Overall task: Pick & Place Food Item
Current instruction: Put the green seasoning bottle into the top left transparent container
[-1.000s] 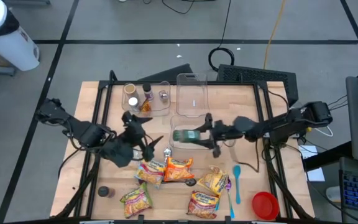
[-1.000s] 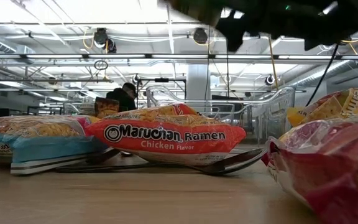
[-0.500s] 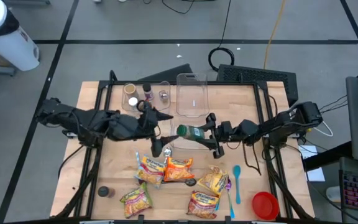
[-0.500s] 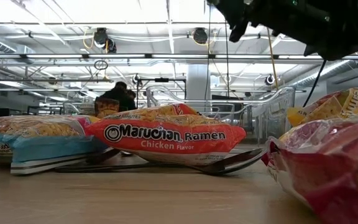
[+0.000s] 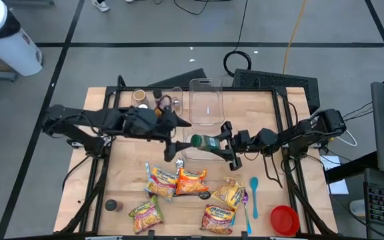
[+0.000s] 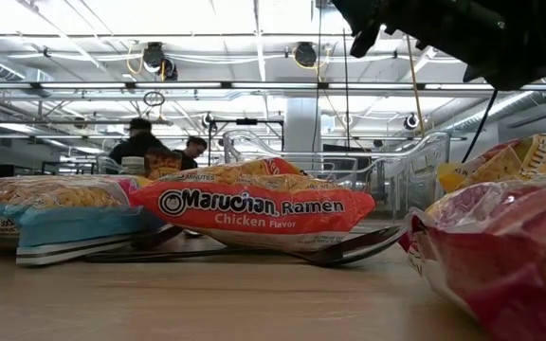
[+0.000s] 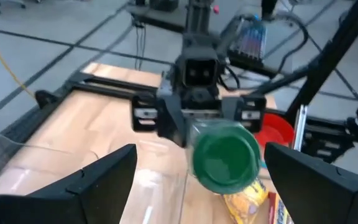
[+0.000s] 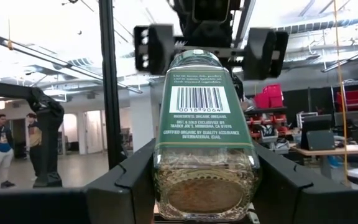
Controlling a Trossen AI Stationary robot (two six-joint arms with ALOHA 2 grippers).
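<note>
right tool [image 5: 220,142] pinches one green-capped bottle [image 5: 204,142]; left tool [image 5: 178,142] spread; five noodle packets [image 5: 191,182].

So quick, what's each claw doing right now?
Left gripper: open, empty, facing the bottle's green cap.
Right gripper: shut on the bottle, held level over the table.

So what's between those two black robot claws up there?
In the high view, a green-capped glass bottle lies sideways between them: the right gripper holds it, and the open left gripper faces its cap.
</note>
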